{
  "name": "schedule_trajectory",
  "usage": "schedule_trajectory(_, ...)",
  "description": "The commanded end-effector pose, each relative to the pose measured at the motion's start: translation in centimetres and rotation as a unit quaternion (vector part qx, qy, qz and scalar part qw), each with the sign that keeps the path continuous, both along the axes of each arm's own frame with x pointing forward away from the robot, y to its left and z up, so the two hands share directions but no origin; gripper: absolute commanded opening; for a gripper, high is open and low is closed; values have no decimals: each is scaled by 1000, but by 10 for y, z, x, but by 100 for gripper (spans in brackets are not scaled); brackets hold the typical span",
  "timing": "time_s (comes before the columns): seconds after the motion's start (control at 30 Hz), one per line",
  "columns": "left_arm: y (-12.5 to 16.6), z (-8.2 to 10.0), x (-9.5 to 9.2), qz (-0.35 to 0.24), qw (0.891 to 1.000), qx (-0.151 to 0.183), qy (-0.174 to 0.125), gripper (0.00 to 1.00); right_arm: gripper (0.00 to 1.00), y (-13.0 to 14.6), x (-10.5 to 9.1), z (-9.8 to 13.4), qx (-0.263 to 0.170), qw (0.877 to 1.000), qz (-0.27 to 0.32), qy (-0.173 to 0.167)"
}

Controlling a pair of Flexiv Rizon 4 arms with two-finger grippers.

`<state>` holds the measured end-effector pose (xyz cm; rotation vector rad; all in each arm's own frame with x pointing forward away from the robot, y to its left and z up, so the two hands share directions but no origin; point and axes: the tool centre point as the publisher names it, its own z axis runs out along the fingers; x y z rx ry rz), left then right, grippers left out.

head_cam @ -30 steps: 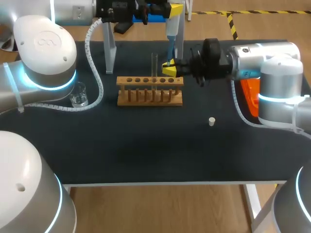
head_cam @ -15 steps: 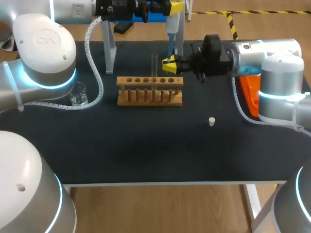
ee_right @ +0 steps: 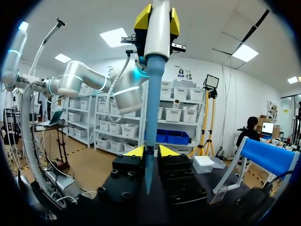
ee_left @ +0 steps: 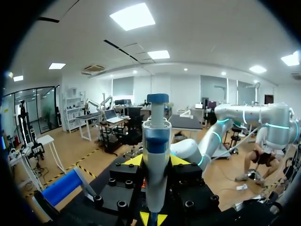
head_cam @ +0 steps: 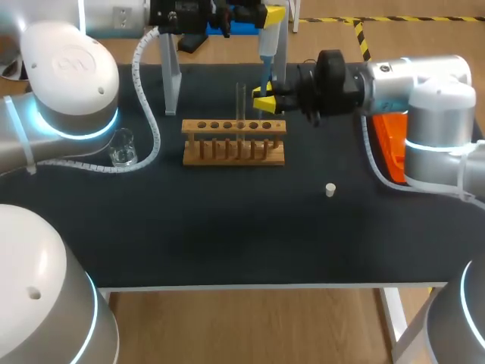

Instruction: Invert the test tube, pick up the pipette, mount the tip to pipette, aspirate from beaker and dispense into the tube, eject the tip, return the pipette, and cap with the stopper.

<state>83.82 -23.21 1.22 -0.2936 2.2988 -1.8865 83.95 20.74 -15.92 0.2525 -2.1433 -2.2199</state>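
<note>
Blue and slender, the tip (head_cam: pixel 266 80) hangs with its long axis upright and its point down over the table's (head_cam: pixel 227 235) far edge, on the lower end of the pipette (head_cam: pixel 268 38). The left gripper (head_cam: pixel 271 13) pinches the pipette's body and the right gripper (head_cam: pixel 264 103) is opening around the tip. Below them, a wooden rack (head_cam: pixel 233 142) holds one test tube (head_cam: pixel 241 98) upright. A glass beaker (head_cam: pixel 121 148) stands near the left edge; I cannot tell what it holds. A white stopper (head_cam: pixel 330 189) lies towards the right edge.

From the left wrist, the pipette (ee_left: pixel 156 155) stands upright, blue button uppermost, clamped between the fingers.

From the right wrist, the fingers open off the tip (ee_right: pixel 151 117), whose point is just past them.
</note>
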Motion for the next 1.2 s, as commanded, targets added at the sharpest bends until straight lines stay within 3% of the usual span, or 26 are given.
schedule_trajectory(0.03, 2, -3, -1, -1, 1000, -4, -1, 0, 100, -5, -2, -4, -7, 1000, -2, 4)
schedule_trajectory(0.27, 2, -3, -1, -1, 1000, -4, -1, 0, 100, -22, -12, -36, -24, 1000, 1, 19)
schedule_trajectory(0.57, 2, -3, -1, -1, 1000, -4, -1, 0, 100, -54, -31, -78, -72, 997, 0, 10)
schedule_trajectory(0.7, 2, -3, -1, -1, 1000, -4, -1, 0, 100, -67, -38, -84, -89, 996, -4, 1)
schedule_trajectory(1.2, 2, -3, -1, -1, 1000, -4, -1, 0, 100, -67, -38, -84, -89, 996, -4, 1)
